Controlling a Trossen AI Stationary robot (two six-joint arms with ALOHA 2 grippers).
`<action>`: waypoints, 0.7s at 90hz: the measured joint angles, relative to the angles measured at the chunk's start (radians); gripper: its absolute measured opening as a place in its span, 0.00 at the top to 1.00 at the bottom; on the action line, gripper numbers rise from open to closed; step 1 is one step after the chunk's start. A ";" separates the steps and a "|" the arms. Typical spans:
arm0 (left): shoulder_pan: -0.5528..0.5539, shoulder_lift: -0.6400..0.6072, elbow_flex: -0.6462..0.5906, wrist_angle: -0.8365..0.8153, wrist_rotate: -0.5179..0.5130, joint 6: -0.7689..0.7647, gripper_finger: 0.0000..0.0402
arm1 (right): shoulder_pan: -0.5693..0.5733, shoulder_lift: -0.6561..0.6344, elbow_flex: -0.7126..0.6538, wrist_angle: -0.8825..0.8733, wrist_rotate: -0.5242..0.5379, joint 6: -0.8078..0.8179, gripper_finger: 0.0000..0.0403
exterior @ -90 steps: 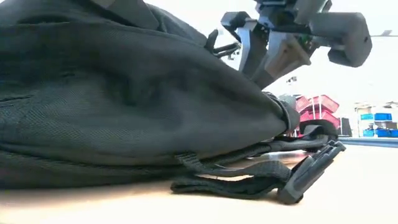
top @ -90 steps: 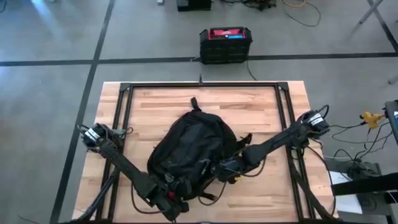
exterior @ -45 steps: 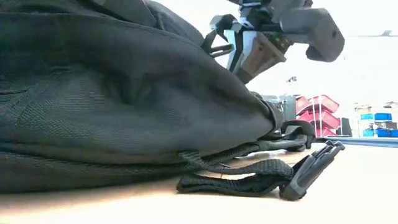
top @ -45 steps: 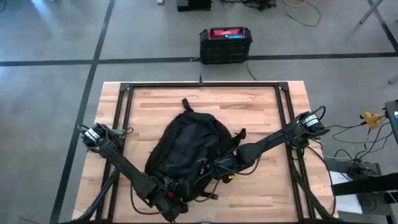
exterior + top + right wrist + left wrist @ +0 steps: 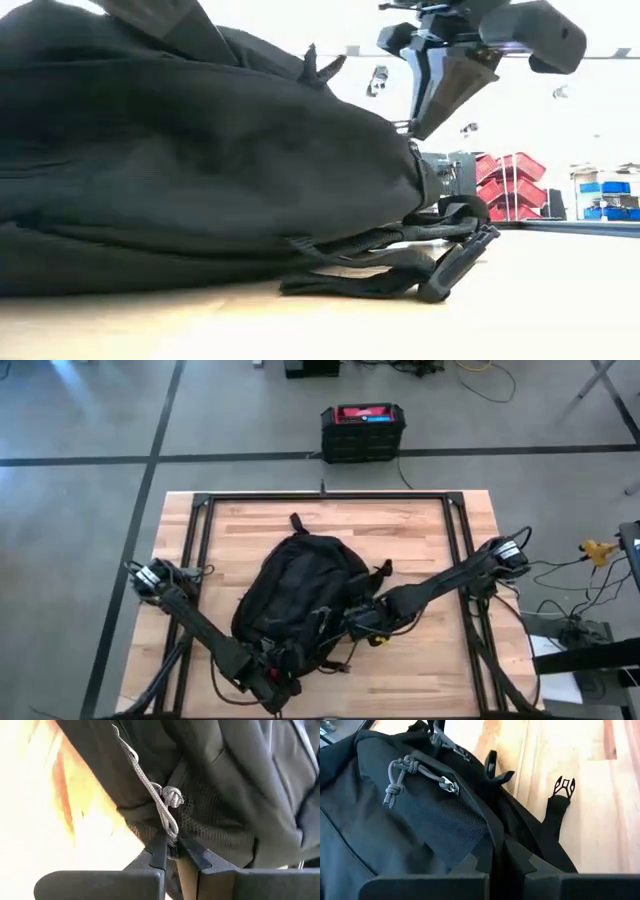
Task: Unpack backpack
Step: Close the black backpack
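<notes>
Here, unlabelled black backpack (image 5: pixel 300 600)

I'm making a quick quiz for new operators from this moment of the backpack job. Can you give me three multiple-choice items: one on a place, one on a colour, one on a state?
1. Where does the backpack lie?
A. on the wooden table
B. on the floor
C. on top of the box

2. What colour is the top of the black box on the floor beyond the table?
A. green
B. red
C. yellow

3. What is the right gripper doing?
A. hanging open, clear of the backpack
B. resting on the bare table
C. shut on the grey zip cord

Answers: 1 A, the high view shows the backpack mid-table. 2 B, the box lid is red from above. 3 C, the right wrist view shows the jaws pinching the cord's loop.
</notes>
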 joint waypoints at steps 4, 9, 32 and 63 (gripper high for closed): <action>0.000 0.000 0.000 -0.009 0.000 -0.008 0.99 | -0.001 -0.008 -0.004 -0.015 0.011 0.006 0.99; -0.001 0.000 0.000 -0.023 -0.003 -0.024 0.99 | -0.005 -0.013 -0.008 -0.049 0.041 0.018 0.99; 0.011 0.000 0.000 -0.053 -0.046 -0.034 0.99 | -0.031 -0.037 -0.039 -0.045 0.081 0.024 0.99; 0.249 0.000 0.000 -0.004 -0.072 0.256 0.99 | -0.110 -0.148 -0.054 -0.239 0.194 0.106 0.63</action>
